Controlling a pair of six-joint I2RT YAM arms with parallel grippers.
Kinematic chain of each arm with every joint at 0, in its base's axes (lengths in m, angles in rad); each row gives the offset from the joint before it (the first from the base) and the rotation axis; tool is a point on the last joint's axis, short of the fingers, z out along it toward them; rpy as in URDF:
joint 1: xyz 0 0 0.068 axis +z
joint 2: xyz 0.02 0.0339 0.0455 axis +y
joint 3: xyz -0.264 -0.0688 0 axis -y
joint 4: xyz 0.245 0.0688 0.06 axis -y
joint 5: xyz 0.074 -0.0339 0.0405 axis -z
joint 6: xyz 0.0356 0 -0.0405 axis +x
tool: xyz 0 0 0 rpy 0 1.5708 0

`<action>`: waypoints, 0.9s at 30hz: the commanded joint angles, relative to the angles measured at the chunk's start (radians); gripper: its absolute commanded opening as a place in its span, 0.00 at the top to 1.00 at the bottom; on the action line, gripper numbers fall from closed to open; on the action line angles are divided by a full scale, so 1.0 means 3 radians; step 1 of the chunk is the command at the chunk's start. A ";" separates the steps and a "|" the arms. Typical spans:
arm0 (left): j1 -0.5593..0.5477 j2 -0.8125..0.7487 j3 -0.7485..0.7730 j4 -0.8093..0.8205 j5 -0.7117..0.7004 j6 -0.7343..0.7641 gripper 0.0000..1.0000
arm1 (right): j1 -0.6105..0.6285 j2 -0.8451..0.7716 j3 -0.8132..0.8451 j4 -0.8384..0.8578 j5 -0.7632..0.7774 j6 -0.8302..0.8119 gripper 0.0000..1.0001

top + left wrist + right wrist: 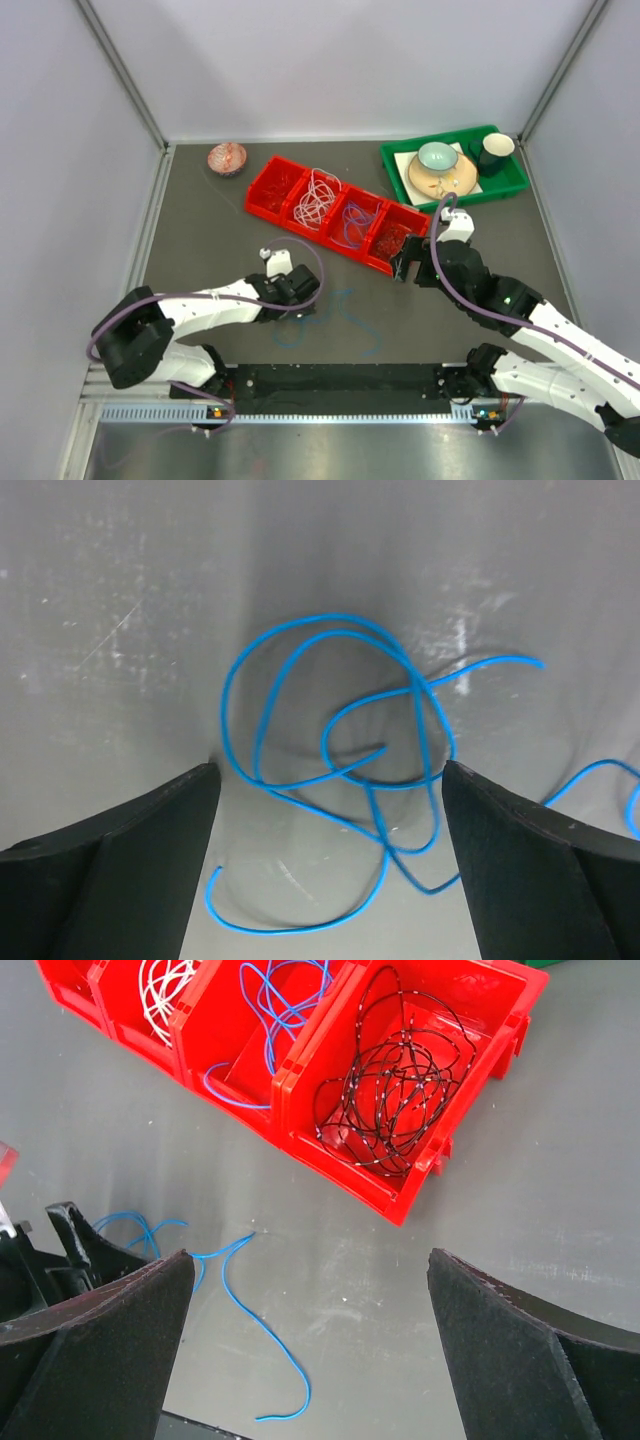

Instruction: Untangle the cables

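Top external view: shows a red compartment tray [262,196] lying diagonally at mid-table [200,240], with the loose blue cables [335,322] out on the bare surface nearer the arm bases, between the two arms. Puts the left gripper [300,308] low over the left end of that blue tangle. Puts the right gripper [403,268] just beside the tray's near end, apart from the tangle.

Left wrist view: looks straight down on the knot, several blue loops crossing one another and a free end curling off toward the lower left. Finds the jaws spread wide on either side of the loops, gripping nothing.

Right wrist view: finds those jaws spread wide as well, with only table between them. Catches one blue strand running free across the surface toward the left gripper. Shows black cables [395,1070] bundled in the tray's end compartment, sorted blue cables [265,1010] in the next, and white cables [170,980] beyond.

Step in hand, as a judgement: working apart the blue tangle on the table, the other colours seemingly binned already.

Next move calls for closing the left jaws on the blue loops between them. Calls also for bringing the right gripper over to the free strand, then drawing the two apart gently. Risks pinching two strands together and tightening the knot.
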 commanded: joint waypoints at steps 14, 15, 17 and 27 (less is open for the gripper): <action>0.0019 -0.0106 0.0422 -0.0133 -0.0315 0.0082 1.00 | -0.0029 -0.0108 -0.0047 0.0120 0.0019 -0.0004 0.02; 0.0019 -0.0188 0.0510 -0.0184 -0.0335 0.0189 1.00 | -0.0029 -0.0119 -0.0052 0.0120 0.0029 -0.0004 0.02; 0.0019 -0.0433 0.0800 -0.0327 -0.0442 0.0312 1.00 | -0.0029 -0.0149 -0.0047 0.0125 0.0039 -0.0004 0.02; 0.0044 -0.0736 0.2059 -0.0220 -0.0642 0.1314 1.00 | -0.0029 -0.0252 -0.0078 0.0125 0.0106 -0.0015 0.02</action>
